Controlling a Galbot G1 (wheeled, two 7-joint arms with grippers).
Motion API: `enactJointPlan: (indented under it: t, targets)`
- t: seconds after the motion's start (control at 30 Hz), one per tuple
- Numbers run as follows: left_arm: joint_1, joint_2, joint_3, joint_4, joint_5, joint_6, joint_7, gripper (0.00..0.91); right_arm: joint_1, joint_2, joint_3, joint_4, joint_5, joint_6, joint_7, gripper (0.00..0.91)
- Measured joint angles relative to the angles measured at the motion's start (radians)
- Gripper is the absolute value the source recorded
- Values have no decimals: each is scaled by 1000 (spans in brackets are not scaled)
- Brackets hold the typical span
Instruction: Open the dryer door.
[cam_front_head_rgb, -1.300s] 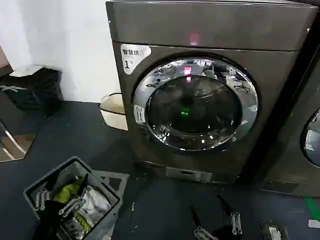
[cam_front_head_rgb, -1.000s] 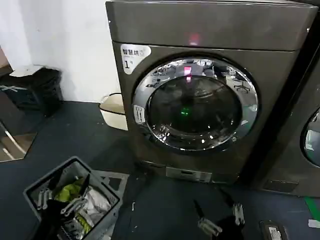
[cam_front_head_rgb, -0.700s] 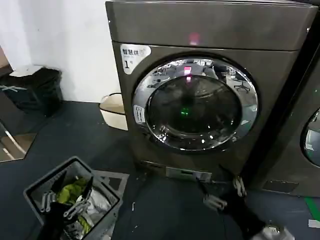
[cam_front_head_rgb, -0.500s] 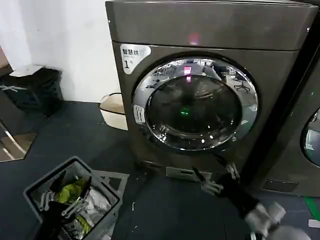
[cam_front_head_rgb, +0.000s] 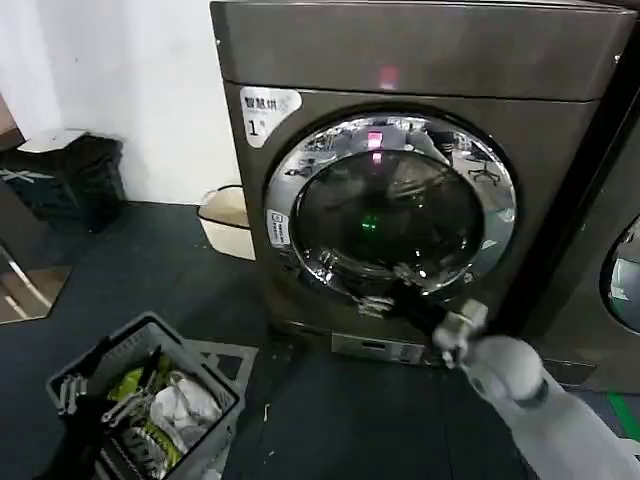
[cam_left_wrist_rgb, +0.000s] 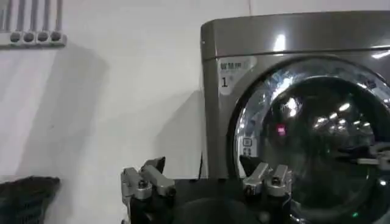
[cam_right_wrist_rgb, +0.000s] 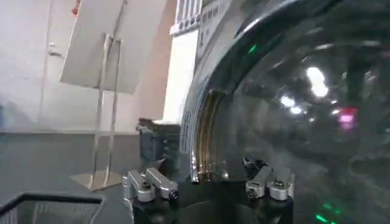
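Low at the left, the left gripper hangs over a grey basket of laundry on the floor, jaws spread and holding nothing, apparently idle. To its right stands the dryer, and the dryer door lies flush in its front, so the opening is not yet begun. The right gripper sits at the lower rim of the chrome ring, jaws released, grasping nothing. Left to do, as I judge it: find a hold and swing the door out.
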Motion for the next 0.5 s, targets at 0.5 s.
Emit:
enactJointPlan:
  t: [0.5]
  targets:
    - [10,6,-12,-16,1,83,19,907,211,165,-175,-213,-23,-16,-3,907]
